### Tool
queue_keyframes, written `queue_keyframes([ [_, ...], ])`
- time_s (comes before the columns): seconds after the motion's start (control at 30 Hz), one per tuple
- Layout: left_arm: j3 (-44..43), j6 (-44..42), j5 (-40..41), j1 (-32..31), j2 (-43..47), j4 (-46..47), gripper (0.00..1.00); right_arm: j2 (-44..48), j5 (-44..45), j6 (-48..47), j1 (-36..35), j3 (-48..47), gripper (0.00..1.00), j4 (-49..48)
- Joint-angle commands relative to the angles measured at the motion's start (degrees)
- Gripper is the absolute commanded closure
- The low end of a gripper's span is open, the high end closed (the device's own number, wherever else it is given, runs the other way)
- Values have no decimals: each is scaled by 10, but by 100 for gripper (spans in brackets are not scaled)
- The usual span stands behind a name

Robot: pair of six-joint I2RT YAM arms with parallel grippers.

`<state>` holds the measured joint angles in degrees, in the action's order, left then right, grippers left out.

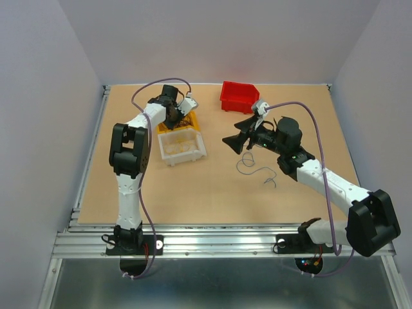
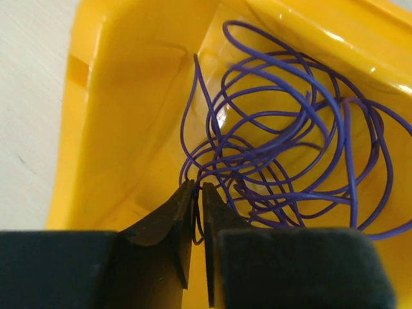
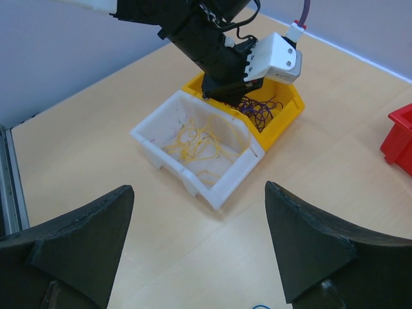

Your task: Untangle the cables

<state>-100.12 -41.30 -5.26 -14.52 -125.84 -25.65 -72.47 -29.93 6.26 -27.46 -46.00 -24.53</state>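
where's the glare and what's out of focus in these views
Left wrist: white glare spots on the glossy yellow bin, purple wires sharp, its own fingers dark and soft at the bottom. Right wrist: its fingers are soft black shapes up close, the white bin beyond is crisp. Top external: even light, faint shadows, the loose wire on the table barely shows.

The coiled wires [image 2: 283,161] are showing violet-blue; the rear bin [image 2: 122,116] holding them is gleaming glossy yellow; the front bin [image 3: 151,138] is showing plain white, and its curly wires [image 3: 199,141] yellow-orange; the far bin [image 1: 239,96] is glowing red; the table [image 1: 193,193] is showing pale tan wood grain.
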Motion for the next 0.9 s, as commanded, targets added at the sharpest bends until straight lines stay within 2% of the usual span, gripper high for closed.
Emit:
queue_keyframes([
  [0.0, 28, 28, 4, 1, 81, 54, 72, 1, 12, 4, -1, -5, 13, -12],
  [0.13, 57, 47, 5, 1, 152, 89, 62, -3, 59, 19, -1, -24, 13, 25],
  [0.2, 85, 58, 2, 1, 189, 113, 54, -8, 93, 23, -1, -35, 13, 65],
  [0.3, 122, 68, 3, -2, 223, 143, 50, -14, 164, 23, 0, -43, 13, 78],
  [0.43, 165, 89, 4, -18, 280, 178, 44, -67, 260, -7, 7, -74, 13, 91],
  [0.5, 198, 97, 6, -30, 307, 209, 42, -100, 262, -19, 38, -115, 12, 91],
  [0.6, 252, 108, -4, -51, 333, 254, 41, -203, 211, -30, 85, -200, 9, 94],
  [0.77, 334, 107, 5, -90, 387, 326, 40, -325, 231, -44, 115, -338, 0, 120],
  [0.87, 360, 104, 9, -104, 410, 349, 39, -381, 247, -33, 132, -399, 0, 121],
])
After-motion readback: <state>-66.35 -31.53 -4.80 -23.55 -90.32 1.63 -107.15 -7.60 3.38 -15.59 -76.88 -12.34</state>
